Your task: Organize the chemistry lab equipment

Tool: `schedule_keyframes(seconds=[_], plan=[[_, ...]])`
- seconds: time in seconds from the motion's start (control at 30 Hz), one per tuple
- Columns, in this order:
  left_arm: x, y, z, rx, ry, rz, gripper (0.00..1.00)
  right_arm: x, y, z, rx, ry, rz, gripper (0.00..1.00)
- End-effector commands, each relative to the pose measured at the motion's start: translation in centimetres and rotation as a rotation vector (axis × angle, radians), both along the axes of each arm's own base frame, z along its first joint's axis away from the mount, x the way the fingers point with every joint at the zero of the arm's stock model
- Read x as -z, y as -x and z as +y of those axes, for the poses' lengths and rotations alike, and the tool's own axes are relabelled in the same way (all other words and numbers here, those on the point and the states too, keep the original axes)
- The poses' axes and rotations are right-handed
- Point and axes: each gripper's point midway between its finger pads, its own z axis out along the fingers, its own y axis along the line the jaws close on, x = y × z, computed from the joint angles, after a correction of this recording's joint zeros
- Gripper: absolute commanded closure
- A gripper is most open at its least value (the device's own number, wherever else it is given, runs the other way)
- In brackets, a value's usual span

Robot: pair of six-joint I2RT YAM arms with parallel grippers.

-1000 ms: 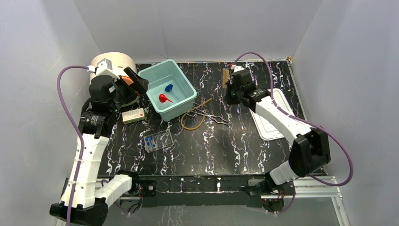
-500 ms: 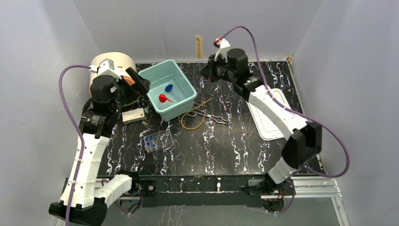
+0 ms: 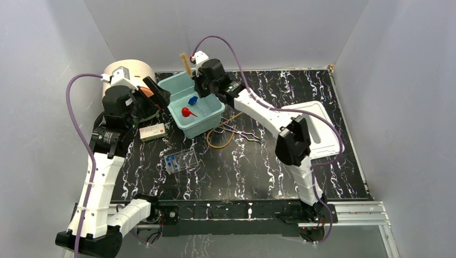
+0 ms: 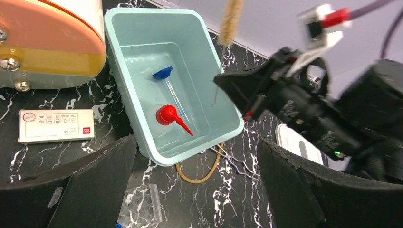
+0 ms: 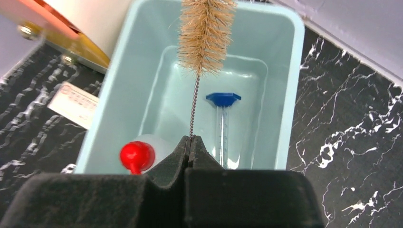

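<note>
Right fingers (image 5: 166, 166) clamping brush (image 5: 205, 33) by thin wire over bin (image 5: 291, 80); wire possibly slipping, bristle head swinging, landing outside on tabletop (image 5: 342, 118). Left fingers (image 4: 90, 185) standing wide apart.

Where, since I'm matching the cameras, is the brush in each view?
Top external: brush upper centre, by the tub's far corner.
Left wrist: brush at top edge, right of centre.
Right wrist: brush top centre, stem in the shut right gripper.
Shared landmark: red nozzle in the tub.
</note>
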Motion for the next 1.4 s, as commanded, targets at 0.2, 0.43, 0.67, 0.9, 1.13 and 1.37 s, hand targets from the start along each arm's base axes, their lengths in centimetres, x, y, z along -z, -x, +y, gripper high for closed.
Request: schedule_keyframes(seconds=[0.2,0.43,0.67,0.9,1.13,1.37], plan=[[-2.2,0.6,1.0,-0.038,-0.029,-0.05,0.02,7.7,-1.0,-0.7,0.056,0.236,0.136,1.0],[-1.3,1.2,3.9,-0.203,-0.062,0.003,0.02,12.2,0.1,-0.8,0.059,0.328,0.239,0.94],[-1.3,1.5,4.3,-0.216,-0.077,0.004,0.02,14.9,0.1,-0.5,0.076,0.388,0.28,0.92],[-1.1,1.3,3.9,-0.199,-0.07,0.011,0.02,8.9,0.7,1.1,0.051,0.225,0.284,0.6],[-1.6,0.9,3.8,-0.203,-0.057,0.0,0.02,-0.1,3.6,-0.1,0.023,0.063,0.268,0.56],[-1.6,0.8,3.0,-0.162,-0.041,-0.004,0.02,-3.7,4.9,-4.7,0.082,0.098,0.154,0.53]])
